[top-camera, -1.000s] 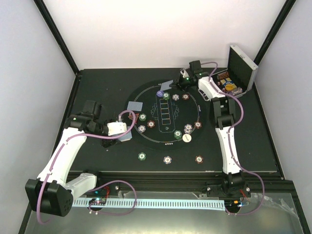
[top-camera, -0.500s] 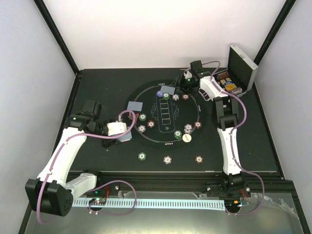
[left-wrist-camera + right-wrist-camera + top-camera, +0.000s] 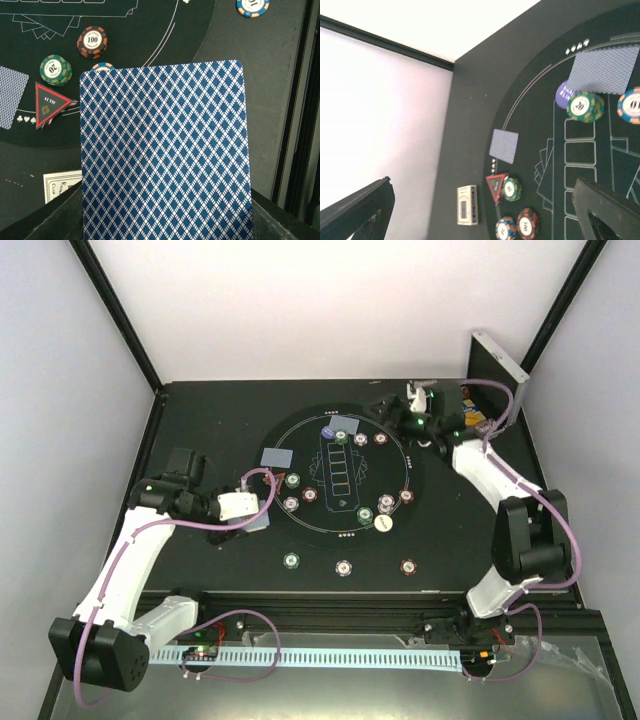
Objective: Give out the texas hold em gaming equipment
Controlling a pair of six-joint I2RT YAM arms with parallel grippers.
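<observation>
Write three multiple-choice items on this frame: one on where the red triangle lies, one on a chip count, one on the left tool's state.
1. Where is the red triangle? A. at the rim of the mat, beside a green chip; B. at the mat's centre; C. lifted in the air.
2. How many chips lie off the mat on its near side? A. one; B. three; C. six.
3. The left tool is: A. open and empty; B. shut on a chip; C. shut on a card.
Answers: 1 A, the left wrist view shows it flat next to that chip; 2 B, the top view shows three in a row; 3 C, the held card fills the left wrist view.
</observation>
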